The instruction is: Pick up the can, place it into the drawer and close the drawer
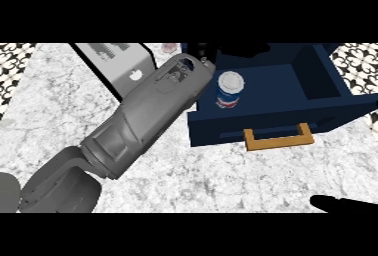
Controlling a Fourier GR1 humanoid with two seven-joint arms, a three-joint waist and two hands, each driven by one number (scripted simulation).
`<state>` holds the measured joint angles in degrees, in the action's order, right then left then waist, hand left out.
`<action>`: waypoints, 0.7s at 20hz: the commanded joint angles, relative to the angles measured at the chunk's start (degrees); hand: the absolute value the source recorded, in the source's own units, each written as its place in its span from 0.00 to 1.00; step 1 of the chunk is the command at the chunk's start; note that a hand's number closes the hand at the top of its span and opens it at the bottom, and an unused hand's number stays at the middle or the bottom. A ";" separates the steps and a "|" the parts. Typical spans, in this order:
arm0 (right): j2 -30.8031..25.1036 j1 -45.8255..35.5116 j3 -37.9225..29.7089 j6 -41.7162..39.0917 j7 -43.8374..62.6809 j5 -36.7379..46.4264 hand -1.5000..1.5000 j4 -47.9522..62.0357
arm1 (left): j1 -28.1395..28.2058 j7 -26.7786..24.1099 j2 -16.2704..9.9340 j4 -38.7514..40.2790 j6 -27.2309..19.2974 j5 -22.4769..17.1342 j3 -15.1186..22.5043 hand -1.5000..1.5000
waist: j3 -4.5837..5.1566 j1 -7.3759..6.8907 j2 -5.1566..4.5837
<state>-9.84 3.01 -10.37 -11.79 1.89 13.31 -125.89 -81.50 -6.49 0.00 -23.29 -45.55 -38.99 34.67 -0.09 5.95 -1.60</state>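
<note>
Fingers of left hand (221,50), at twelve o'clock above drawer (325,80), cannot be judged; can (229,91) stands inside; handle (277,138) is best pushed squarely.

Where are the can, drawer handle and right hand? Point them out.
can (229,91), head view, on its side wall.
handle (277,141), head view, on its front bar.
right hand (341,204), head view, on a finger.

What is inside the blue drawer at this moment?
Inside the open blue drawer the can stands upright near its left wall, white lid up. The left forearm reaches over the drawer's back left corner, so that corner and the left hand are mostly hidden.
</note>
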 commanded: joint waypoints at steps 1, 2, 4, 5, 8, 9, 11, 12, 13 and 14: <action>-2.32 -2.15 1.75 0.92 -0.07 7.51 0.00 -0.27 | -2.26 1.02 0.00 -1.59 -1.57 -2.10 -0.64 0.00 | 0.04 -1.54 0.55; -1.48 -1.94 3.88 2.62 -2.68 12.27 0.00 3.01 | 0.04 -1.34 0.00 -2.18 -1.04 -1.79 -0.18 0.00 | 0.03 -2.54 0.49; -3.23 -1.61 4.80 2.59 -4.75 15.83 0.00 3.96 | 0.97 -2.82 0.00 -2.81 -2.72 -2.04 0.26 0.00 | 0.01 -2.41 0.55; -4.18 -1.35 5.14 2.32 -4.94 17.23 0.00 4.01 | -2.70 -0.43 0.00 0.07 -1.50 -1.95 -0.69 0.00 | 0.00 -2.39 0.53; -4.98 -4.32 8.76 4.74 -3.69 26.26 0.00 7.62 | -1.82 -0.97 0.00 -2.15 -3.47 -1.47 0.81 0.00 | 0.03 -3.70 0.80; -5.00 -5.40 10.50 4.78 -0.93 29.27 0.00 7.29 | -0.64 -0.44 0.00 -2.44 -2.44 -1.50 0.54 0.00 | 0.10 -4.74 1.08; -4.00 -4.99 13.87 7.22 -3.69 33.74 0.00 12.34 | -2.68 -0.15 0.00 -0.33 -2.13 -1.45 -0.43 0.00 | 0.03 -4.56 0.83; -5.91 -7.82 13.25 5.77 -1.59 35.05 0.00 12.06 | -2.42 0.29 0.00 -1.31 -0.45 -1.06 -0.88 0.00 | 0.10 -5.73 1.23; -5.26 -7.80 13.66 7.75 -4.41 35.74 0.00 16.39 | -4.93 2.82 0.00 -0.41 -1.11 -1.18 -0.90 0.00 | 0.03 -5.27 1.09; -5.21 -8.19 14.92 7.21 -2.45 37.65 0.00 15.07 | -1.26 0.10 0.00 -1.79 -2.30 -1.19 -0.43 0.00 | 0.06 -4.83 1.14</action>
<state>-14.58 -3.35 1.51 -5.98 -0.71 44.38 -114.64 -83.64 -6.26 -0.01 -24.68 -47.40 -40.34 34.41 -0.03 1.45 -0.64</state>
